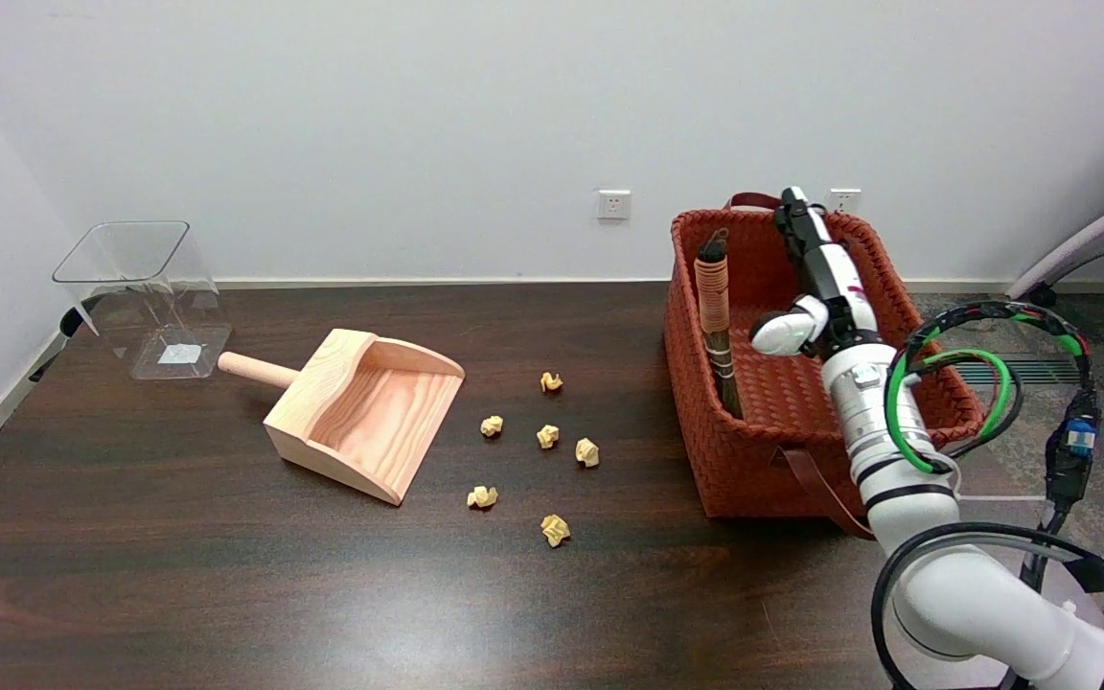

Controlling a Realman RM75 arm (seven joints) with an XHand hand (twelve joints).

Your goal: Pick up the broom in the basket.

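Observation:
A small broom (716,321) leans upright against the left inner wall of the red woven basket (734,460); its handle is wound in orange cord and its dark bristles point down. My right hand (816,278) hovers over the basket's middle, to the right of the broom and apart from it. Its fingers stretch straight toward the back wall, the thumb sticks out to the left, and it holds nothing.
A wooden dustpan (360,412) lies left of centre, with several crumpled paper balls (548,436) between it and the basket. A clear plastic bin (145,297) stands at the far left. The basket's strap (816,489) hangs over its front wall.

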